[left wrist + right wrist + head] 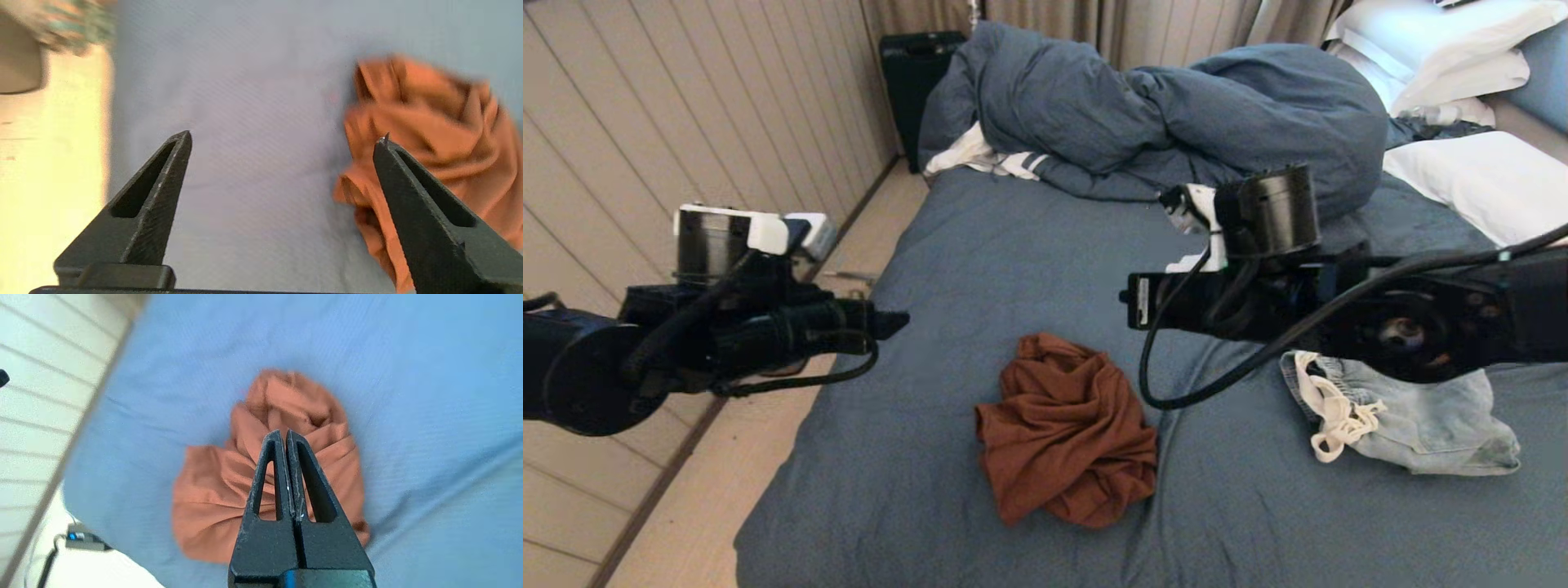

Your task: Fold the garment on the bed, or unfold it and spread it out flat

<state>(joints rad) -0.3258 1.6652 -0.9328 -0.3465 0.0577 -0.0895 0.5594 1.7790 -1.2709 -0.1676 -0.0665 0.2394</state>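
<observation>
The brown garment (1066, 433) lies crumpled in a ball on the bed (915, 457), near the front edge and between my two arms. It looks thin, soft and light, so I think it will slide and stretch easily; I would pinch an outer fold or hem at the side, not the middle of the lump. My left gripper (282, 136) hangs above the sheet just beside the garment, fingers wide apart, holding nothing. My right gripper (284, 435) points down over the garment with fingers pressed together, empty, not touching the cloth.
</observation>
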